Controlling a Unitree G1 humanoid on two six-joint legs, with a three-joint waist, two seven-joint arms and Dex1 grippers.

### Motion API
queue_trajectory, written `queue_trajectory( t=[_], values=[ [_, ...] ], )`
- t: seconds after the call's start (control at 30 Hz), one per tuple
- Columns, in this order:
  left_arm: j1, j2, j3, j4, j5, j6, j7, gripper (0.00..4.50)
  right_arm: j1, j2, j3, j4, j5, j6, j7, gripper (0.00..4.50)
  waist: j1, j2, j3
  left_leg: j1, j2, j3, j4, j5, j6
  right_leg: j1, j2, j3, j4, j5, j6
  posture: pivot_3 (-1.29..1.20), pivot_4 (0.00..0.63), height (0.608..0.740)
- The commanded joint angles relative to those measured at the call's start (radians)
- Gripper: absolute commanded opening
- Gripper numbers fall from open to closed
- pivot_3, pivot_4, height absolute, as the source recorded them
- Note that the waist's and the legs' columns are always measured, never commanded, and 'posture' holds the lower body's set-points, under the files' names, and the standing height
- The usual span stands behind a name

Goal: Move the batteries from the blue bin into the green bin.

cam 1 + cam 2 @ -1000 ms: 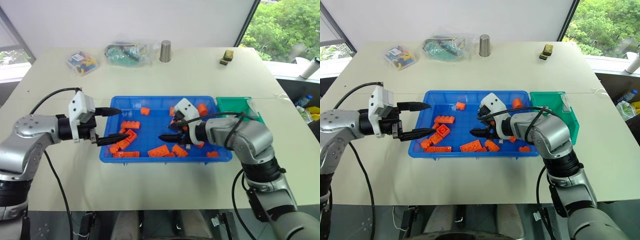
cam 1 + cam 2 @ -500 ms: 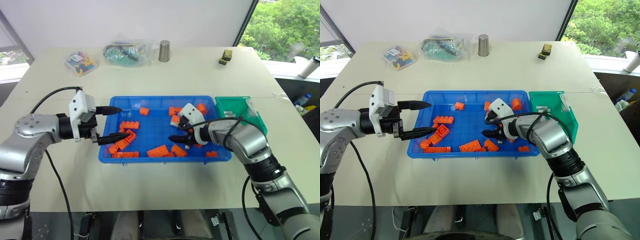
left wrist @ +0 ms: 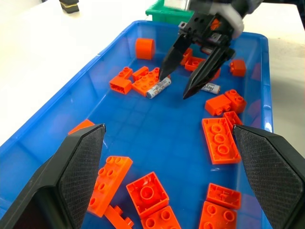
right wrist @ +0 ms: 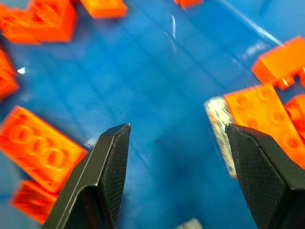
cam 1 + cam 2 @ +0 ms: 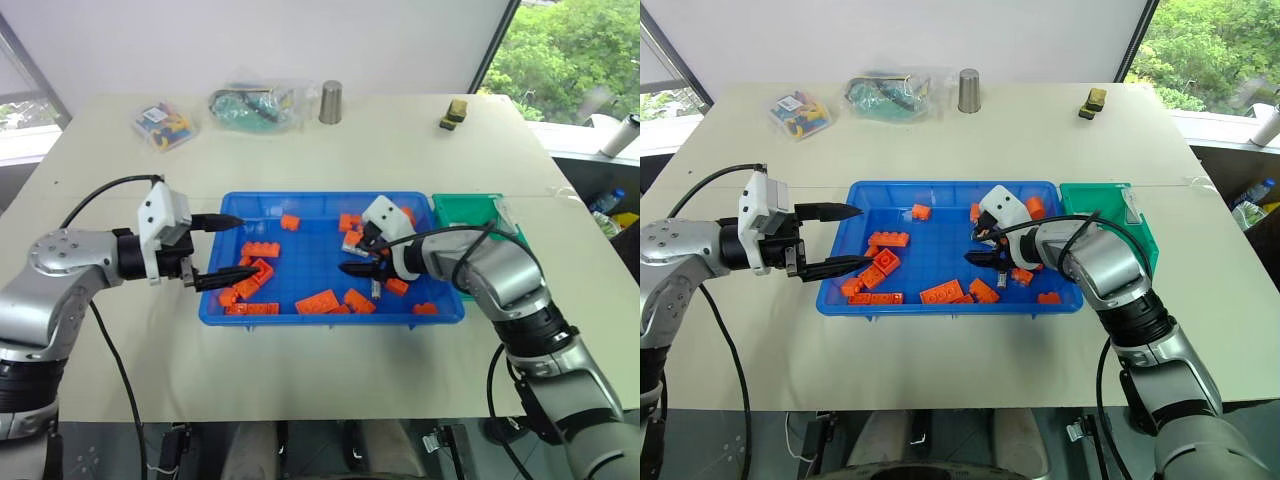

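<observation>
The blue bin (image 5: 222, 258) lies mid-table, strewn with orange bricks (image 5: 262, 249). One battery (image 3: 158, 87), a small silver cylinder, rests on the bin floor beside a brick, and another battery (image 3: 209, 88) lies a little way off. My right gripper (image 3: 174, 86) hovers open low over the bin's right part, one fingertip right by the first battery (image 4: 220, 129), with nothing between the fingers. At the bin's left wall my left gripper (image 5: 235, 248) is open and empty. The green bin (image 5: 478, 212) stands against the blue bin's right end.
At the table's far side stand a metal cup (image 5: 330, 102), two clear bags of small parts (image 5: 165, 125) (image 5: 252, 105) and a small yellow-black object (image 5: 453, 113). Bricks (image 3: 219, 140) crowd the tray's near and left parts.
My right gripper has shifted a little to the right and farther into the blue bin, toward the battery, and rolled slightly. My left gripper has stayed put.
</observation>
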Motion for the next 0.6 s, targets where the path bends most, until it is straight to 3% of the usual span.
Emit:
queue_trajectory(
  t=[0.03, 0.37, 0.47, 0.6],
  values=[
    [-0.015, 0.013, 0.011, -0.024, -0.007, 0.0, -0.006, 4.5, -0.01, 0.001, 0.022, 0.043, -0.044, -0.078, 0.023, 3.26, 0.0, 0.0, 0.0, 0.0, 0.0, 0.0, 0.0, 0.0, 0.0, 0.0, 0.0, 0.0, 0.0, 0.0, 0.0, 0.0, 0.15, 0.739],
    [-0.01, 0.017, 0.012, -0.04, -0.01, 0.01, -0.006, 4.5, 0.042, -0.004, 0.08, 0.082, -0.124, -0.154, 0.066, 3.26, 0.0, 0.0, 0.0, 0.0, 0.0, 0.0, 0.0, 0.0, 0.0, 0.001, 0.0, 0.0, 0.0, 0.0, 0.0, 0.0, 0.15, 0.739],
    [-0.016, 0.015, 0.01, -0.037, -0.007, 0.011, -0.007, 4.5, 0.052, 0.004, 0.08, 0.088, -0.147, -0.175, 0.061, 2.5, 0.0, 0.0, 0.0, 0.001, 0.0, 0.0, 0.0, 0.0, 0.0, 0.001, 0.0, 0.0, 0.0, 0.0, 0.0, 0.0, 0.15, 0.739],
    [-0.026, 0.01, -0.001, -0.034, -0.006, 0.013, -0.014, 4.5, 0.062, 0.013, 0.06, 0.056, -0.134, -0.147, 0.064, 0.52, 0.0, 0.0, 0.0, 0.001, 0.0, 0.0, 0.0, 0.0, 0.0, 0.001, 0.0, 0.0, 0.0, 0.0, 0.0, 0.0, 0.15, 0.739]
  ],
)
